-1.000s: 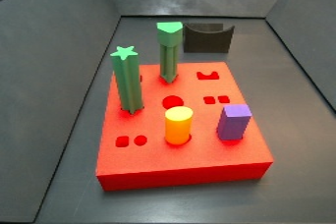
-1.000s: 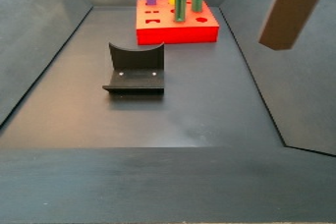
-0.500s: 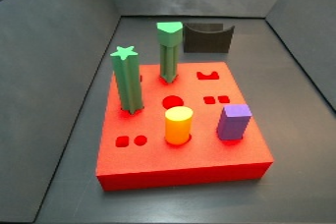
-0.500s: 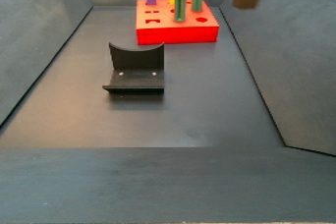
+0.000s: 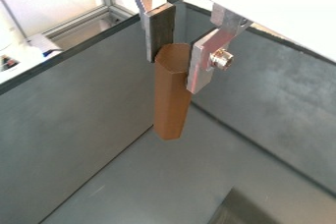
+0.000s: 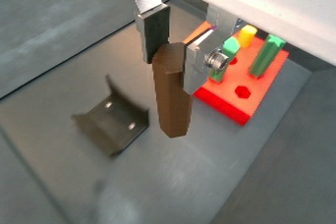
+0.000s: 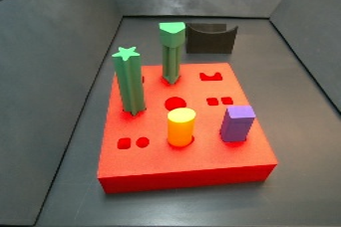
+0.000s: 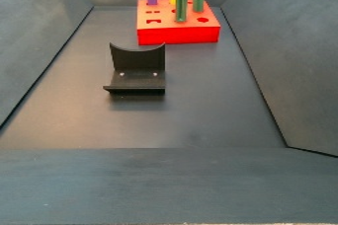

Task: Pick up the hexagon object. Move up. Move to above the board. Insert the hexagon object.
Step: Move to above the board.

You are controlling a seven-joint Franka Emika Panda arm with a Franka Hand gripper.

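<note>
Hanging upright between the two silver fingers, the hexagon object [image 5: 172, 92] is clamped near its top end by the pincer [image 5: 180, 46], and most of its brown length hangs free below the pads. In both wrist views the fingers press flat against opposite faces of the post [image 6: 170, 90], so the pincer [image 6: 179, 46] stands only as far apart as the post is thick. One finger [image 5: 210, 55] carries a screw head on its outer face; the dark pad of the other [image 6: 153, 28] shows against the top of the post. The lower end of the hexagon object touches nothing and hangs well above the dark tabletop [image 6: 237, 179].

In a wrist view the fixture [image 6: 110, 125] stands on the floor beside and below the post, and the board [image 6: 239, 94] lies beyond it, off to the side of the pincer rather than under it.

Neither side view shows the pincer, but one shows the hexagon object at its top edge. There the board [image 7: 186, 161] carries a green star-topped post [image 7: 130, 82], a second green post [image 7: 172, 54], a yellow cylinder [image 7: 180, 127] and a purple block [image 7: 238, 123], with several cut-outs open in its red face. The fixture [image 8: 136, 70] stands apart from the board [image 8: 179, 34] on the tabletop [image 8: 172, 120].
</note>
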